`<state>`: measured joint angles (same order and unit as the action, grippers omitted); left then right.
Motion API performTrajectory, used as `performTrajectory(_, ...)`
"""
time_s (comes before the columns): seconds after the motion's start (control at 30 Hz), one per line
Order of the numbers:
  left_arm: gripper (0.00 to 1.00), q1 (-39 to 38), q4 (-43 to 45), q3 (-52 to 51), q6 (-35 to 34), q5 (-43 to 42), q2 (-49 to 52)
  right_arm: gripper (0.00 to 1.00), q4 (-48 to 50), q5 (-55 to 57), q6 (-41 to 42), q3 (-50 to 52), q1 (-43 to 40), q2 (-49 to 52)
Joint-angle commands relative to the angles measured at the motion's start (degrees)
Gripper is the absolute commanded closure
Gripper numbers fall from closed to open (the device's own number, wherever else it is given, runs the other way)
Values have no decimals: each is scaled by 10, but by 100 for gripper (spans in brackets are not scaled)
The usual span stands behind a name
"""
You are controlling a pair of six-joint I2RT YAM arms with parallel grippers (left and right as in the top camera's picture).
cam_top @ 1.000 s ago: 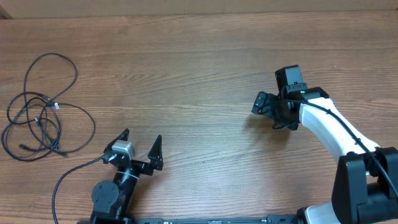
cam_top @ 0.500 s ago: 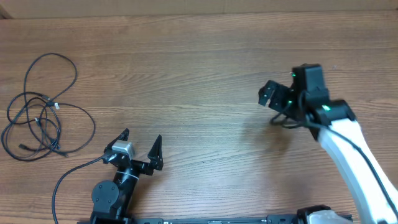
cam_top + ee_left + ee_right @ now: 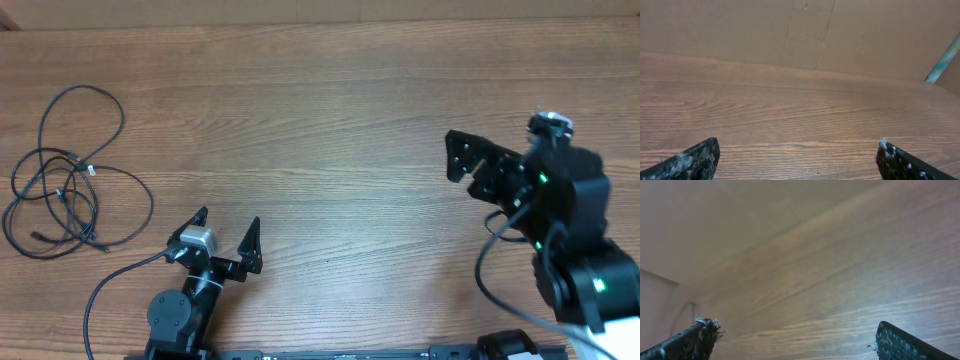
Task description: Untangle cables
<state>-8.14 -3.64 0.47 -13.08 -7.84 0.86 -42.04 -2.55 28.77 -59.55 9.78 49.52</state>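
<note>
We locate the cables (image 3: 65, 180), several thin black flexible cords with small plug ends, in one loose tangle on the brown wood-grain table (image 3: 330, 90). The tangle lies at the 9 o'clock edge of the overhead view. One long loop reaches toward 12 o'clock. A wider loop bulges toward 3 o'clock. The remaining strands cross one another in the middle of the heap, and we cannot tell how many cords it contains.

The left gripper (image 3: 227, 220) sits at 7 o'clock in the overhead view, with its two black fingers pointing toward 12 o'clock. Its jaws are spread wide and released. The left wrist view shows only table surface between the fingertips (image 3: 695, 160). The cables lie at its 10 o'clock, apart from it.

The right gripper (image 3: 462, 158) sits at 3 o'clock in the overhead view, with its fingers pointing toward 9 o'clock, well apart from the cables. Its jaws are likewise released, and the right wrist view shows wood grain between them.

A thicker black wire (image 3: 100, 290) fixed to the left arm curves at 7 o'clock, separate from the tangle.
</note>
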Motion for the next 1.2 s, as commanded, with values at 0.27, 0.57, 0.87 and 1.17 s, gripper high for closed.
performTrajectory(0.27,1,2,-2,-2,15,8,-7,0,-21,5,4,3,2,-140)
performTrajectory(0.57,1,2,-2,-2,15,8,-7,0,-80,5,4,3,2,-139)
performTrajectory(0.87,0,2,-2,-2,15,8,-7,0,-212,5,4,14,2,-139)
performTrajectory(1.17,1,2,-2,-2,15,8,-7,0,-268,5,4,63,2,-220)
